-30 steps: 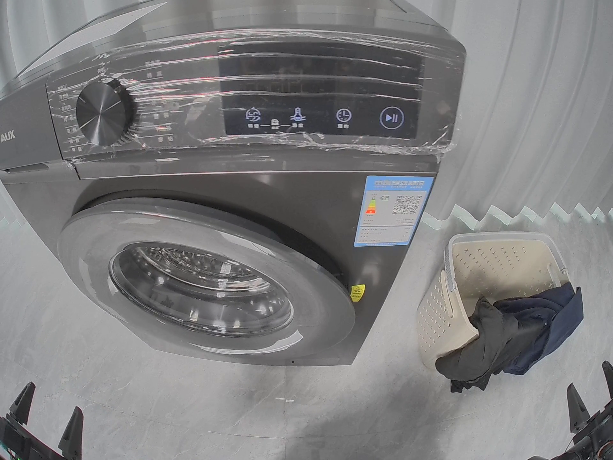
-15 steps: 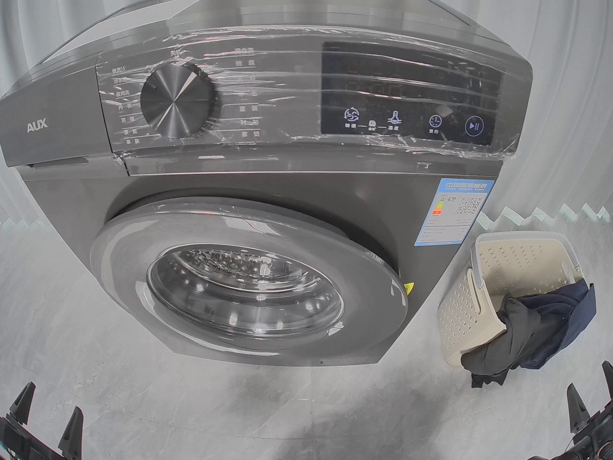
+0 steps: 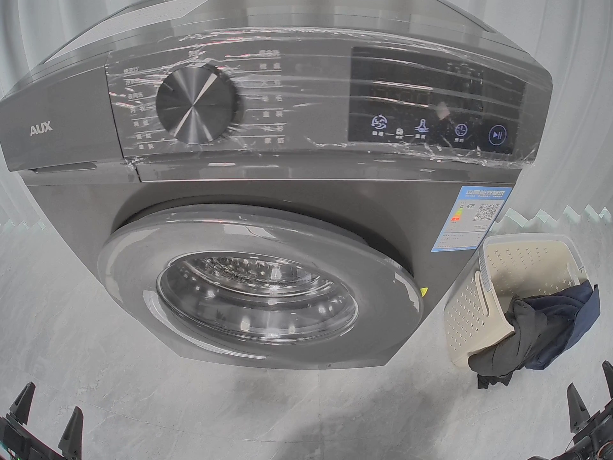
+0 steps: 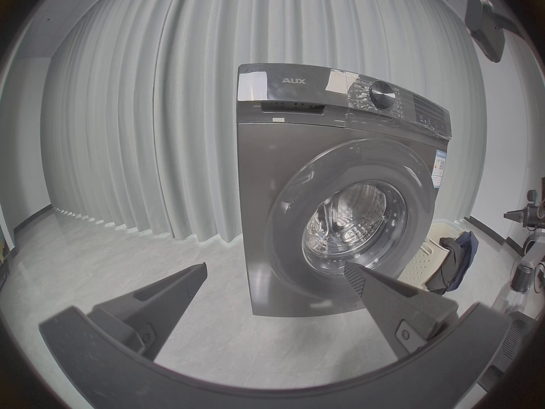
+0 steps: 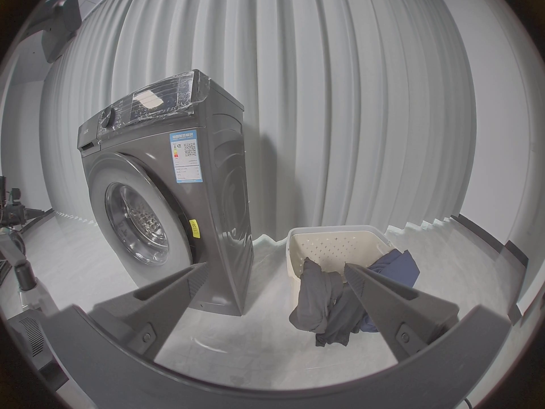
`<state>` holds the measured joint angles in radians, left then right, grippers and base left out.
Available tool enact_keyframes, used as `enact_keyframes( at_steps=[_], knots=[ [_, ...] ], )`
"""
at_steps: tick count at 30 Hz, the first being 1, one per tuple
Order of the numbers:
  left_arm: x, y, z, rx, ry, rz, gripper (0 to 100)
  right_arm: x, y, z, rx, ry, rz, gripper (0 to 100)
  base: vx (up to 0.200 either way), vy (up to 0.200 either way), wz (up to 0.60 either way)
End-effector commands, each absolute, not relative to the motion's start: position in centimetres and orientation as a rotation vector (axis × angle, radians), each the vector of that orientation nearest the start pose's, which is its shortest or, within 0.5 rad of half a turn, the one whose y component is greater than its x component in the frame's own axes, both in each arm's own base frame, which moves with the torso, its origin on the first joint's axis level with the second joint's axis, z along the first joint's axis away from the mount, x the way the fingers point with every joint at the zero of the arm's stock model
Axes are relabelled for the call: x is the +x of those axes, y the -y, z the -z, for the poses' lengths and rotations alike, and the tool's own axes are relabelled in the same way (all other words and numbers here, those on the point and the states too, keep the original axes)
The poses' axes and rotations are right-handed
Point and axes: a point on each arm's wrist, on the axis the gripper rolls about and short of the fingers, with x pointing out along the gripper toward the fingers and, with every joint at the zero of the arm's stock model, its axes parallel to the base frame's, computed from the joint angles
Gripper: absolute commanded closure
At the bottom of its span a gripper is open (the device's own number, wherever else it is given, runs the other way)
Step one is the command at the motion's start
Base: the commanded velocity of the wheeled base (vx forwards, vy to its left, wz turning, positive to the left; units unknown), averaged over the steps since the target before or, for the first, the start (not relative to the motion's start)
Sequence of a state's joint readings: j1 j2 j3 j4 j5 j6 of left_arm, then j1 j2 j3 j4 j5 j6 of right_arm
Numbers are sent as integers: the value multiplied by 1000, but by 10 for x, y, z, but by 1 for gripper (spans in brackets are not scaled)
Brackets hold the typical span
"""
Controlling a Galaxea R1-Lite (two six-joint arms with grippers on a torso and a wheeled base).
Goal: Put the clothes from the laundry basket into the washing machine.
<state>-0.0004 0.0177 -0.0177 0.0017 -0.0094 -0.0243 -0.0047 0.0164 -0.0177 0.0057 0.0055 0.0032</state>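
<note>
**Head view.** A dark grey sheet-metal front-loading washing machine [image 3: 287, 193] takes up most of the frame. Its round door with domed glass porthole [image 3: 258, 295] looks shut, and a ribbed steel drum shows behind the glass. Crinkled clear film [image 3: 306, 84] wraps the control panel around a brushed-metal dial [image 3: 195, 105].

At lower right, a cream perforated plastic laundry basket [image 3: 469, 314] stands on the glossy pale marbled floor [image 3: 191, 404], just beside the machine's corner. A limp charcoal garment [image 3: 511, 346] and a navy garment [image 3: 571, 314] hang over its near rim, partly inside.

The left gripper [image 3: 50, 410] is in the lower left corner and the right gripper [image 3: 590, 394] in the lower right. Both are spread and empty, well apart from door and basket.

**Left wrist view.** The left gripper [image 4: 272, 274] is spread wide, holds nothing and faces the machine's front. The door lies flush with the panel. The basket and clothes sit past the machine's far corner.

**Right wrist view.** The right gripper [image 5: 275, 271] is spread, holds nothing and faces the basket. The charcoal garment slumps over the rim toward the floor, with the navy one behind it. A white pleated curtain [image 5: 340, 115] forms the backdrop.

**Progress (judgement).**
- Nothing is loaded yet.
- The door has to be opened, then both garments lifted and pushed into the drum.
- The soft fabric will likely sag and trail when lifted.
</note>
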Motion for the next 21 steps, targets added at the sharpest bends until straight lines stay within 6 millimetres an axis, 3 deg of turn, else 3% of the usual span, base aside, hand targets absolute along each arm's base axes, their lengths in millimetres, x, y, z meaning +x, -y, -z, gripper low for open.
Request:
enact_keyframes(
  at_steps=[1,21],
  knots=[
    [-23,0,-76,-25,0,9,0,-23,0,-75,3,-5,-2,0,0,0,0],
    [-23,0,-76,-25,0,9,0,-23,0,-75,3,-5,-2,0,0,10,0]
  ],
)
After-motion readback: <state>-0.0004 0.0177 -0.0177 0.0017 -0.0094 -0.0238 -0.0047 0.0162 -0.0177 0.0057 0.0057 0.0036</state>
